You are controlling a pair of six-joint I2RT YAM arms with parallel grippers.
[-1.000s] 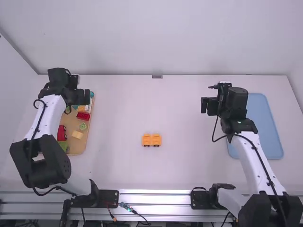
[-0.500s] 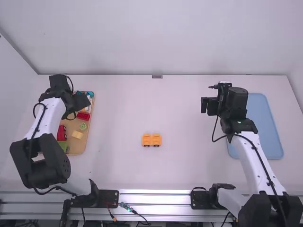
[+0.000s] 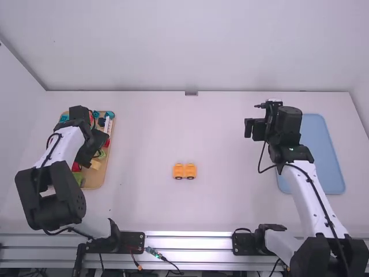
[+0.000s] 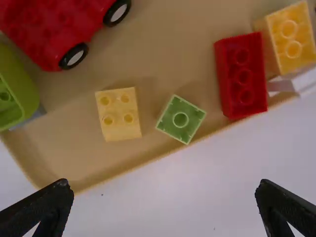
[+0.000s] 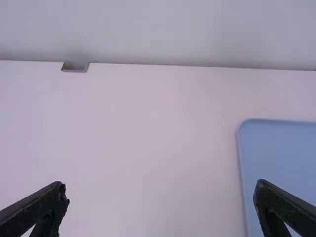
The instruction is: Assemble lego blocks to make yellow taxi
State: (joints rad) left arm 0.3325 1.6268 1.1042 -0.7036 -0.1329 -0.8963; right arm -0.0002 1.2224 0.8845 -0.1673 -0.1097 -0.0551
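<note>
Lowering the left pincer, gripping nothing: holding it above the tan tray (image 3: 107,168), with fingers spread wide and only air between. Bringing it nearer to its own base than half a second ago. Holding the right pincer (image 3: 253,128) over the counter (image 3: 219,202), well apart from the left and beside the blue tray (image 3: 330,153), likewise open and empty.

Seeing the yellow-orange wheeled piece (image 3: 184,171) near the middle of the counter, between the two trays and touching neither. Looking down through the left wrist view and finding loose blocks in the tan tray: a pale yellow block (image 4: 118,114) near the rim, and a small green block (image 4: 180,119) between that and a red block (image 4: 242,76). Noticing a brighter yellow block (image 4: 291,37) just beside the red one. Spotting also a red wheeled piece (image 4: 47,29) and, near it, a lime-green piece (image 4: 17,89), partly cut off by the view's edge.
</note>
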